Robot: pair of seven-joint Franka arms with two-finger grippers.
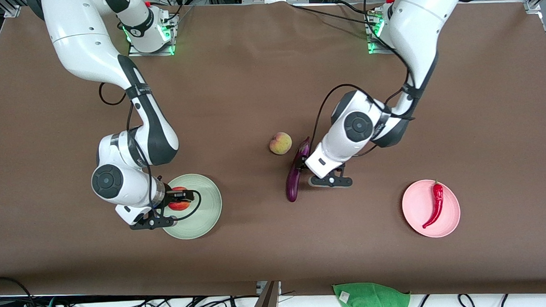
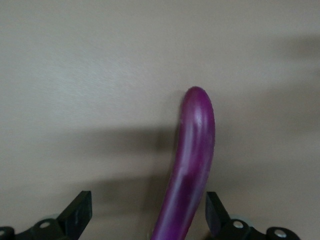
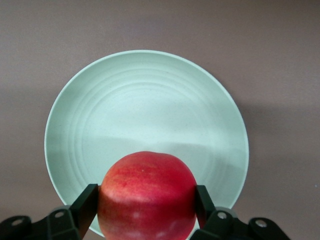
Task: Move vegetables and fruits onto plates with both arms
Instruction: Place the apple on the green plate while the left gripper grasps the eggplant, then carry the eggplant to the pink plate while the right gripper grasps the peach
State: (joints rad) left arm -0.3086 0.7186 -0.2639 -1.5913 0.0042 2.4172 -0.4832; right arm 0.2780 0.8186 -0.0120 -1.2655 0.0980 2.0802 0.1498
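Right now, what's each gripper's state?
Left gripper: open, fingers above the eggplant on the table.
Right gripper: shut on the apple over the mint green plate.

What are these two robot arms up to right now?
They are moving produce onto plates. The right gripper holds an apple over the mint green plate. The left gripper is open above the eggplant on the table. The chili pepper already lies on the pink plate; the peach waits on the table.
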